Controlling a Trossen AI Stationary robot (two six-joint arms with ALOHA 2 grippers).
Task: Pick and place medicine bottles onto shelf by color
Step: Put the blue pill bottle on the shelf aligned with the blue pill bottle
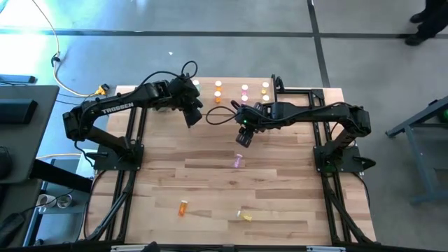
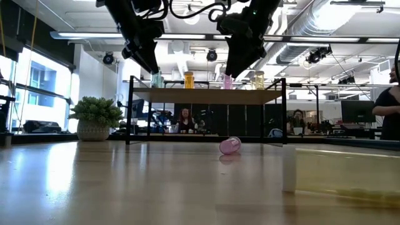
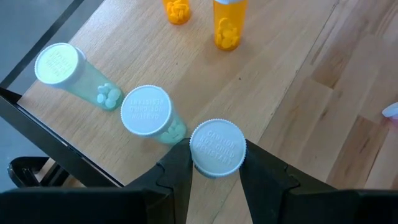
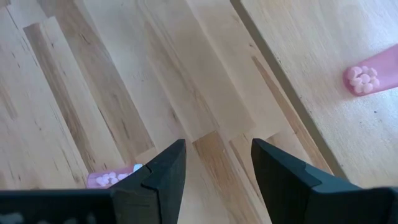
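Observation:
The shelf (image 1: 231, 92) stands at the table's far edge and carries green, orange, pink and yellow medicine bottles with white caps. My left gripper (image 3: 216, 157) hangs over the shelf's left end, shut on a green bottle (image 3: 217, 147). Two other green bottles (image 3: 146, 112) (image 3: 59, 65) stand just beyond it. My right gripper (image 4: 217, 165) hovers open above the table in front of the shelf, touching nothing. Under it a pink bottle (image 1: 239, 162) lies on its side on the table. Another pink bottle (image 4: 370, 76) is on the shelf. My left gripper pinches the green bottle's white cap (image 3: 200, 163) between its two fingers, one on each side of the rim. The fingers slant down from the table's near-left side. The bottle is upright; the cap hides its bottom, so I cannot tell whether it rests on the shelf.
An orange bottle (image 1: 183, 207) and a yellow bottle (image 1: 245, 215) lie on the table near its front edge. A potted green plant (image 2: 97, 115) sits at the far left. Black frame rails (image 1: 126, 175) run along both table sides. People sit in the room behind.

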